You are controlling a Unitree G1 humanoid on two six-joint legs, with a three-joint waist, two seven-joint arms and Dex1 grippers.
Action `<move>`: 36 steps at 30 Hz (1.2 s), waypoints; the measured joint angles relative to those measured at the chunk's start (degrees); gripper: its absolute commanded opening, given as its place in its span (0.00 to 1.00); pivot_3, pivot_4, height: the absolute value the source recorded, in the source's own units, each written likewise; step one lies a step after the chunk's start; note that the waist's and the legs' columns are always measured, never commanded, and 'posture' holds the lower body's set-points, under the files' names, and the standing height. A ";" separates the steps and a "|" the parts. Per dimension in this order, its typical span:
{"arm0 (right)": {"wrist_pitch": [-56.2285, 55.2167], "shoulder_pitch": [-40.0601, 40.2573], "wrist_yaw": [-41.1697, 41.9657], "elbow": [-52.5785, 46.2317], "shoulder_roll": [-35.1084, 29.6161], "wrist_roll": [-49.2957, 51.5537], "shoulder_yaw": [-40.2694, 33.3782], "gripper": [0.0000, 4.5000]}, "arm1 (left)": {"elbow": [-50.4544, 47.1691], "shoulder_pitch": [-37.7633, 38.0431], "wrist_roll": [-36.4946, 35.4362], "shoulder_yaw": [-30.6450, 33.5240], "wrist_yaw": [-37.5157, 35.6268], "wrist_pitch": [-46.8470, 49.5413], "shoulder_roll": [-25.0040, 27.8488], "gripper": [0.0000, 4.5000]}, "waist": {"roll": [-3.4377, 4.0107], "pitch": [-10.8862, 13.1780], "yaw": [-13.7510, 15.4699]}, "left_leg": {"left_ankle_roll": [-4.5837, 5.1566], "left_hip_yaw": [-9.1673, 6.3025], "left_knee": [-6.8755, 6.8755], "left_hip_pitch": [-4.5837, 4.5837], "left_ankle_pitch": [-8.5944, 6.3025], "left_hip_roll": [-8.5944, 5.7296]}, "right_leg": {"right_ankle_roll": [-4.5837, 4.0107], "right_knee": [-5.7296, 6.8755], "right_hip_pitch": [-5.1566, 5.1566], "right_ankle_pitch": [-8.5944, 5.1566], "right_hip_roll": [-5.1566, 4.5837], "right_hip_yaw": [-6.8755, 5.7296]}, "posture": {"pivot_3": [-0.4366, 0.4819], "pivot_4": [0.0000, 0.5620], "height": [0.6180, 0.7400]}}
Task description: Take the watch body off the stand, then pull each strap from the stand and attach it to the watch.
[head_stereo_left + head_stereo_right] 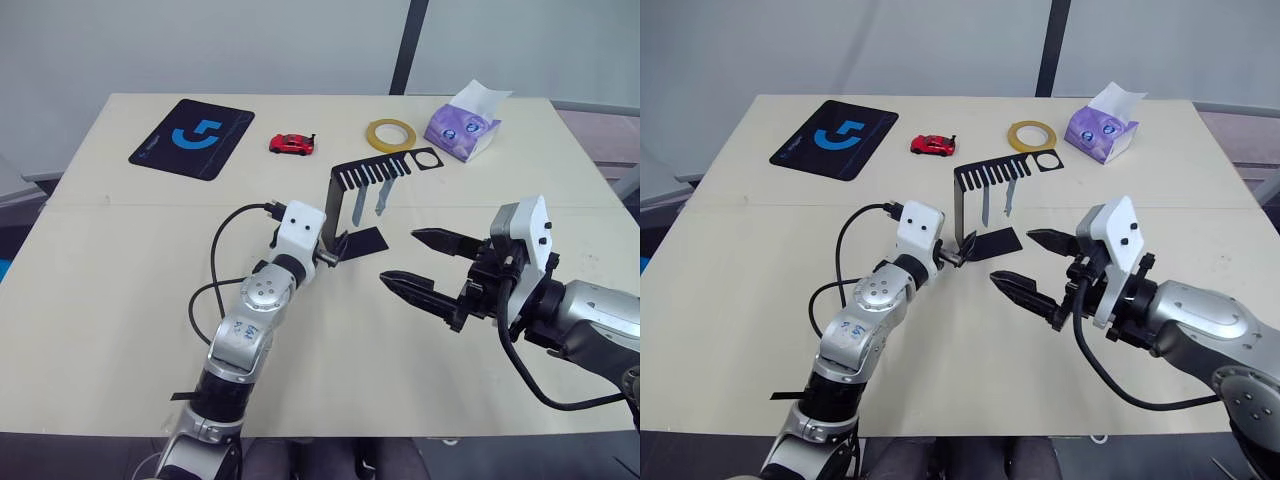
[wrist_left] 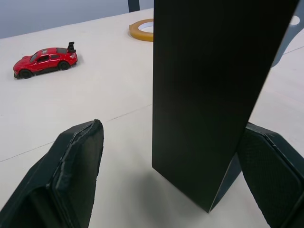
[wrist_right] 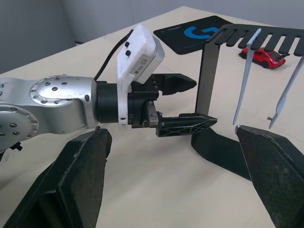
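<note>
The black stand [image 1: 341, 196] rises mid-table, its slotted arm [image 1: 378, 170] pointing right over the flat base [image 1: 366, 240]. Two pale straps [image 1: 358, 206] [image 1: 382, 197] hang from the slots, seen also as strap [image 3: 245, 71] and strap [image 3: 288, 91]. My left gripper [image 1: 336, 250] is open low on the stand, one finger [image 2: 76, 166] on each side of the upright [image 2: 209, 95], with a gap on one side. To the right of the base my right gripper [image 1: 398, 256] is open and empty, pointing at the stand. The watch body is out of view.
Along the table's far side lie a black mouse pad [image 1: 192, 137] with a blue logo, a red toy car [image 1: 291, 144], a yellow tape roll [image 1: 390, 134] and a purple tissue pack [image 1: 462, 125]. A black cable [image 1: 215, 265] loops beside my left arm.
</note>
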 measured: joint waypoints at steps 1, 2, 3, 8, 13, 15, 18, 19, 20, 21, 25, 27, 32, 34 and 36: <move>0.00 0.00 -0.17 0.32 0.03 -0.45 0.00 1.00 | 0.40 -0.39 0.40 0.02 0.04 -0.31 -0.06 1.00 | 0.00 0.00 -0.02 | 0.00 0.00 0.00 -0.01 0.00 0.00 | 0.00 0.00 0.00 0.00 0.00 0.00 | 0.48 0.27 0.98; 0.00 0.00 -0.31 0.54 0.05 -0.62 0.00 1.00 | 0.78 -0.88 0.60 0.04 0.06 -0.66 -0.15 1.00 | 0.00 0.00 -0.02 | 0.00 0.00 0.00 -0.01 0.00 0.00 | 0.00 0.00 0.00 0.00 0.00 0.00 | 0.48 0.27 0.98; 0.01 0.00 -0.41 0.59 0.14 -0.98 0.00 1.00 | 1.46 -1.49 0.76 0.10 0.07 -1.12 -0.33 1.00 | 0.00 0.00 -0.02 | 0.00 -0.01 0.00 -0.01 0.00 0.00 | 0.00 0.00 0.00 0.00 0.00 -0.01 | 0.48 0.27 0.98; 0.02 0.03 -0.89 0.60 0.40 -1.71 0.00 1.00 | 3.29 -2.41 1.24 0.42 0.07 -2.62 -0.75 1.00 | 0.00 0.00 -0.08 | 0.00 -0.02 0.00 -0.01 0.00 0.00 | 0.00 0.00 0.00 0.00 0.01 -0.02 | 0.48 0.27 0.98; 0.02 0.16 -1.08 0.60 0.58 -1.78 0.00 1.00 | 4.36 -2.99 1.77 0.64 0.14 -3.51 -0.90 1.00 | 0.00 0.00 -0.08 | 0.01 -0.02 0.00 -0.01 0.00 0.00 | 0.00 0.00 0.00 0.00 0.00 -0.03 | 0.48 0.27 0.98; 0.02 0.24 -1.13 0.60 0.63 -1.91 0.00 1.00 | 4.46 -2.99 1.87 0.76 0.13 -4.22 -0.90 1.00 | 0.00 0.00 -0.06 | 0.01 -0.04 0.00 -0.02 0.00 0.00 | 0.00 0.00 0.00 0.00 0.00 -0.04 | 0.48 0.27 0.98; 0.02 0.21 -1.24 0.60 0.66 -2.57 0.00 1.00 | 4.72 -3.00 2.09 0.98 -0.08 -5.45 -0.89 0.81 | 0.00 0.00 -0.08 | 0.01 -0.04 0.00 -0.02 0.00 0.00 | 0.00 0.00 0.00 0.00 0.00 -0.04 | 0.48 0.27 0.98; 0.03 0.17 -1.26 0.60 0.69 -2.57 0.00 1.00 | 4.98 -3.02 2.25 0.98 -0.25 -6.01 -0.89 0.71 | 0.00 0.00 -0.09 | 0.01 -0.04 0.00 -0.02 0.00 0.00 | 0.00 -0.01 0.00 0.00 0.00 -0.04 | 0.48 0.27 0.98; 0.03 0.13 -1.27 0.60 0.71 -2.57 0.00 1.00 | 5.23 -3.05 2.36 0.98 -0.35 -6.44 -0.89 0.62 | 0.00 0.00 -0.09 | 0.01 -0.04 0.00 -0.02 0.00 0.00 | 0.00 0.00 0.00 0.00 0.00 -0.04 | 0.48 0.27 0.98; 0.03 0.09 -1.27 0.60 0.72 -2.57 0.00 1.00 | 5.48 -3.08 2.49 0.98 -0.42 -6.67 -0.89 0.52 | 0.00 0.00 -0.10 | 0.01 -0.04 0.00 -0.02 0.00 0.00 | 0.00 -0.01 0.00 0.00 0.00 -0.04 | 0.48 0.27 0.98; 0.04 0.08 -1.29 0.60 0.72 -2.57 0.00 1.00 | 6.39 -3.11 3.17 0.98 -0.52 -7.65 -0.89 0.11 | 0.00 0.00 -0.10 | 0.01 -0.04 0.00 -0.02 0.00 0.00 | 0.00 -0.01 0.00 0.00 0.00 -0.05 | 0.48 0.27 0.98; 0.12 0.22 -1.39 0.62 0.72 -2.58 -0.05 1.00 | 6.30 -3.34 3.02 1.19 -0.70 -8.39 -1.24 0.01 | -0.01 0.00 -0.08 | 0.01 -0.05 0.01 -0.03 0.01 0.01 | 0.00 0.00 0.00 0.00 0.00 -0.06 | 0.48 0.27 0.98; 0.12 0.63 -1.83 0.36 1.14 -2.53 -0.05 1.00 | 6.51 -3.53 3.82 1.33 -0.58 -8.53 -1.48 0.01 | -0.02 0.00 -0.10 | 0.01 -0.05 0.01 -0.03 0.01 0.01 | 0.00 0.00 0.00 0.00 0.01 -0.07 | 0.48 0.27 0.98; 0.12 0.65 -2.33 0.08 1.41 -2.54 -0.05 1.00 | 6.65 -3.57 3.85 1.67 -0.43 -8.27 -1.91 0.01 | -0.02 0.00 -0.10 | 0.01 -0.06 0.01 -0.03 0.01 0.01 | 0.00 -0.01 0.00 0.00 0.00 -0.07 | 0.48 0.27 0.98; 0.32 0.51 -3.46 -0.50 1.74 -2.59 0.06 1.00 | 7.44 -3.90 3.85 2.20 0.10 -8.21 -2.64 0.01 | -0.02 0.00 -0.09 | 0.01 -0.06 0.02 -0.04 0.01 0.01 | 0.00 -0.01 0.00 0.00 0.00 -0.07 | 0.48 0.27 0.98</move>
